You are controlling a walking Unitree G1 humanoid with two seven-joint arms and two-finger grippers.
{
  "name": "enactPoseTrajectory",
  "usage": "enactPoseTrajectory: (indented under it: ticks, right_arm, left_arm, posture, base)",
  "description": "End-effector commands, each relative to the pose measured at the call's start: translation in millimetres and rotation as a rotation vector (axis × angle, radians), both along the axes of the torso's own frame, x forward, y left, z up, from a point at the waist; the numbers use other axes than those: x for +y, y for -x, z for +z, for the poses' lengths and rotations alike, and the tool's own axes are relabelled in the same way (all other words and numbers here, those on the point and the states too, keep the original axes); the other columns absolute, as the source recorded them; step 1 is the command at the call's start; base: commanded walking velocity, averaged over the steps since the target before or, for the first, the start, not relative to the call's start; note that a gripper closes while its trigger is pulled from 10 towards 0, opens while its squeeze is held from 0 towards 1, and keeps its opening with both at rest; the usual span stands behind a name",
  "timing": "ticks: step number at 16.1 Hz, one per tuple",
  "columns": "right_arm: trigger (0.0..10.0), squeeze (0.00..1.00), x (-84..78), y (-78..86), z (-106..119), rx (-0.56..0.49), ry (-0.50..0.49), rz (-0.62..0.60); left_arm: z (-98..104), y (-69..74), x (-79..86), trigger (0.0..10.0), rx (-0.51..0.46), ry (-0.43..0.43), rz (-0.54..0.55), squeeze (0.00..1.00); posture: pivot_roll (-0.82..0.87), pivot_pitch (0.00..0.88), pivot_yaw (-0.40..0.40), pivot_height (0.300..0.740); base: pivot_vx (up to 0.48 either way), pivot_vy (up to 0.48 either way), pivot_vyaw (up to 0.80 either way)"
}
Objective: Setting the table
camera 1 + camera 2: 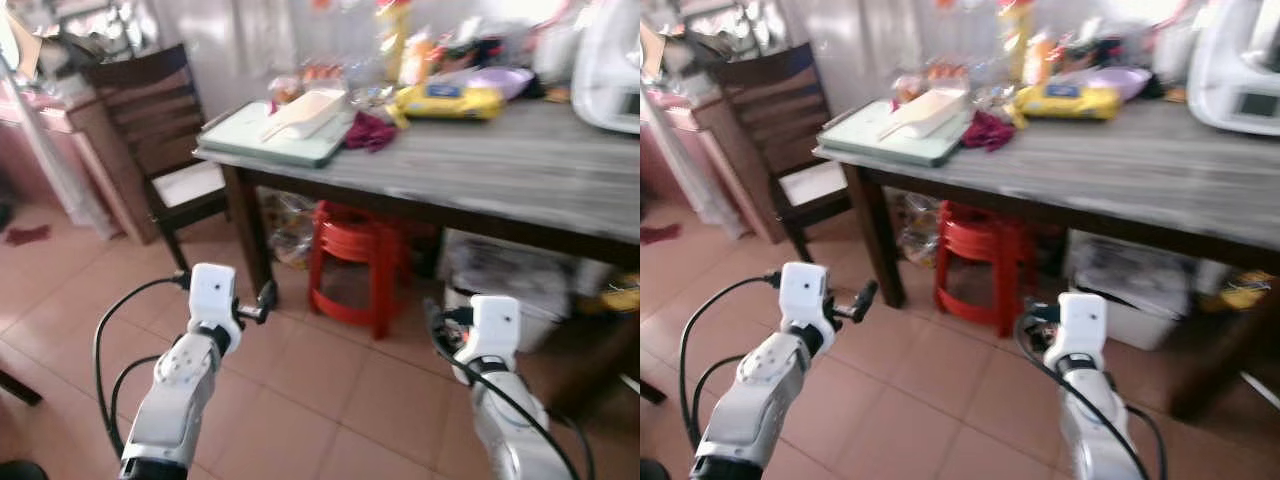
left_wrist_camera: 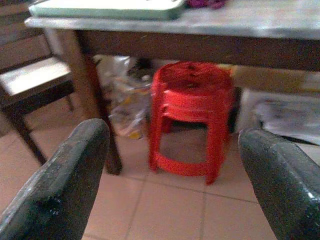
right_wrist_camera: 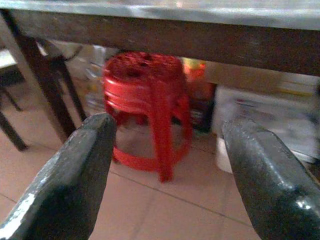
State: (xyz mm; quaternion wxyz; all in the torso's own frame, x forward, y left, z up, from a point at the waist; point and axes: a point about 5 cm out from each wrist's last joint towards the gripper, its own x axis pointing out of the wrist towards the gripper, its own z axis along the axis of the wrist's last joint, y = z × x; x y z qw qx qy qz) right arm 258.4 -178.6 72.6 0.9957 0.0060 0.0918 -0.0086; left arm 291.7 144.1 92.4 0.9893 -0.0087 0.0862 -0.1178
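From the head views, the table (image 1: 520, 170) stands ahead, above both grippers, and carries a pale green tray (image 1: 275, 135) at its near left corner. A red stool (image 1: 362, 262) stands under it.

In the left wrist view, the left gripper (image 2: 172, 185) is spread wide, well short of the table.

In the right wrist view, the right gripper (image 3: 167, 182) is also wide, empty, below the table edge.

Red stool (image 1: 362, 262), grey streaked tabletop (image 1: 520, 165), pale green tray (image 1: 275, 135), yellow packet (image 1: 447, 100), terracotta floor tiles (image 1: 300, 390).
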Motion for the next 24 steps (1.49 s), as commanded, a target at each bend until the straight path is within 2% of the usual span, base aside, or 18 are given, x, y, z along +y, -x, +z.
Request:
enactPoseTrajectory:
  ticks: [1, 6, 11, 15, 21, 24]
  right_arm:
    - [10.0, 0.0, 4.7, -1.3, 1.7, -0.008, -0.009, 0.007]
    - [10.0, 0.0, 4.6, -2.1, 2.4, -0.012, -0.003, 0.007]
    - [10.0, 0.0, 2.1, 0.4, 2.4, -0.015, 0.0, 0.0]
    - [10.0, 0.0, 2.5, 0.7, 1.1, -0.005, -0.007, -0.001]
    - [10.0, 0.0, 3.2, 1.2, 0.3, 0.001, -0.011, 0.001]
    - [10.0, 0.0, 3.7, 0.9, 0.0, 0.001, -0.014, 0.005]
  left_arm:
    - [-0.4, 0.7, 7.1, 10.0, 0.001, -0.021, 0.021, 0.0]
    - [-0.3, 0.0, 7.4, 10.0, -0.003, -0.022, 0.024, 0.0]
    - [7.9, 1.1, 7.0, 10.0, -0.073, 0.017, -0.008, 0.0]
    - [8.4, 1.6, 4.2, 10.0, -0.081, 0.03, -0.034, 0.0]
    - [7.5, 3.7, 3.4, 10.0, -0.078, 0.046, -0.044, 0.0]
    - [5.3, 4.8, 3.2, 10.0, -0.068, 0.05, -0.034, 0.0]
  posture:
    - [-0.12, 0.002, 0.067, 0.74]
    - [-0.12, 0.003, 0.066, 0.74]
    - [-0.12, 0.009, 0.067, 0.74]
    - [-0.12, 0.009, 0.069, 0.74]
    - [-0.12, 0.014, 0.069, 0.74]
    - [-0.12, 0.014, 0.066, 0.74]
  base:
    - [-0.315, 0.0, 0.0]
    - [-0.316, 0.0, 0.0]
    - [0.0, 0.0, 0.0]
    - [0.0, 0.0, 0.0]
    - [0.0, 0.0, -0.78]
    - [0.0, 0.0, -0.31]
